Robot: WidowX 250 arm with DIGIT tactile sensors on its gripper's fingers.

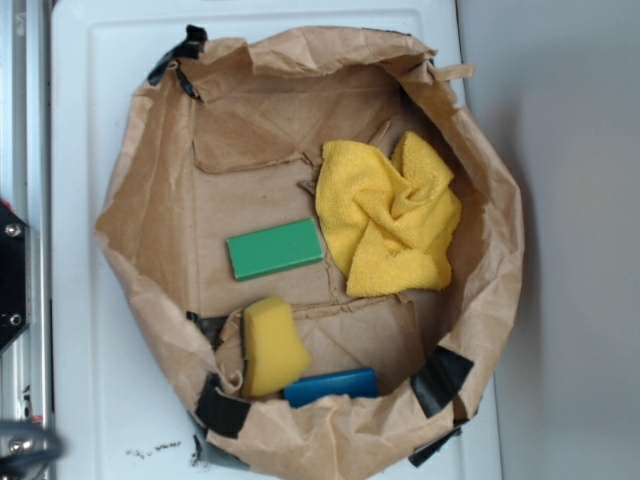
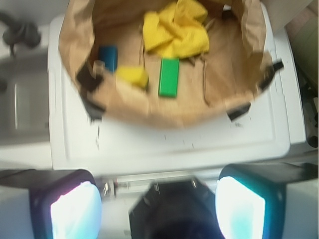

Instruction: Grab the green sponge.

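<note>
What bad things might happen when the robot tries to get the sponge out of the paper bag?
It might grab the wrong thing: the yellow sponge and yellow cloth lie near the green sponge. The sponge sits close to the yellow cloth, so the open gripper might snag the cloth or pinch both.

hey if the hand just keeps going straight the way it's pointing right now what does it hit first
Likely the bare white surface in front of the paper bag; the green sponge lies farther on, inside the bag. The wrist view is blurred, so depth is uncertain.
</note>
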